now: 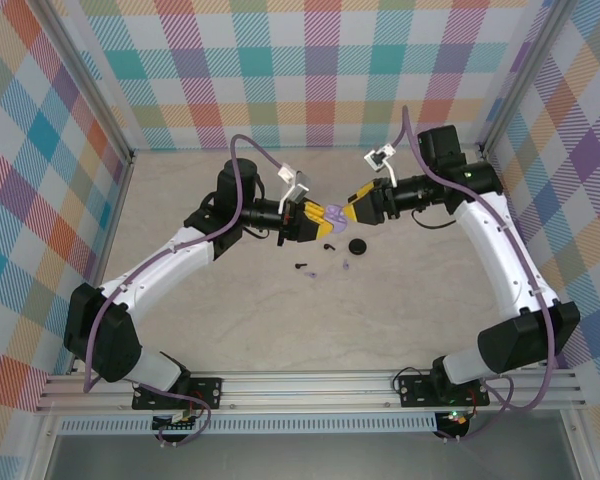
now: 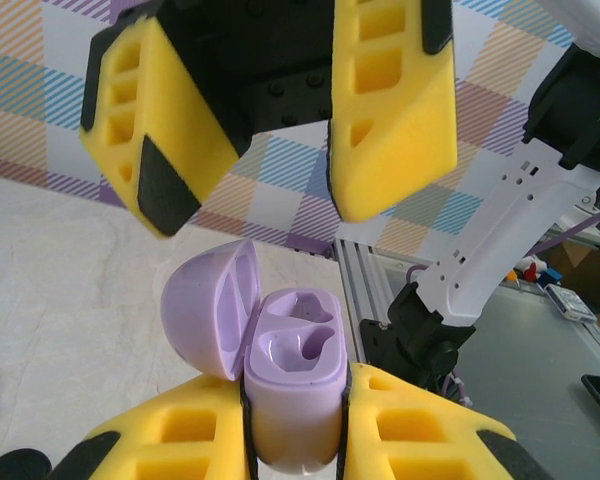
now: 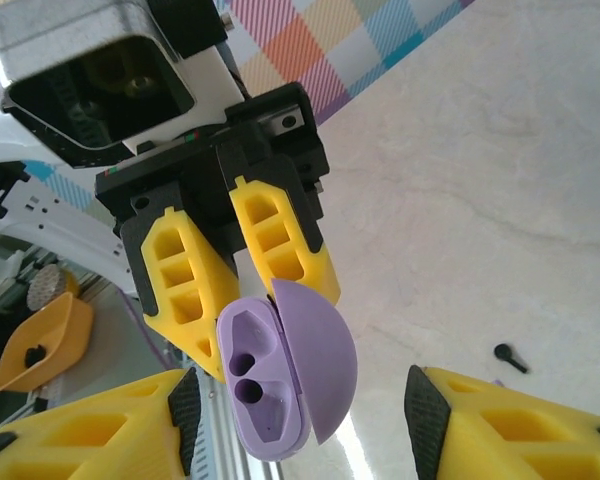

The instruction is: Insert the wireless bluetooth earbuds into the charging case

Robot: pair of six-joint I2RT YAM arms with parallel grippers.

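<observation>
Earbuds [image 1: 329, 245], black and pale lavender, lie loose on the desk [image 1: 230, 320] beside a round black case [image 1: 357, 246], while the left end effector [image 1: 314, 218] grips the open, empty lavender charging case [image 2: 295, 370] and the right end effector [image 1: 348, 212] stands open alongside.

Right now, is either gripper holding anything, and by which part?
Left gripper holds the open lavender charging case by the sides of its lower body, lid free. Right gripper is open, holding nothing.

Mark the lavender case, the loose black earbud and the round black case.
lavender case [image 2: 285, 350], left wrist view, socket face of base.
black earbud [image 3: 509, 357], right wrist view, its stem.
round black case [image 1: 357, 246], top external view, its top.
</observation>
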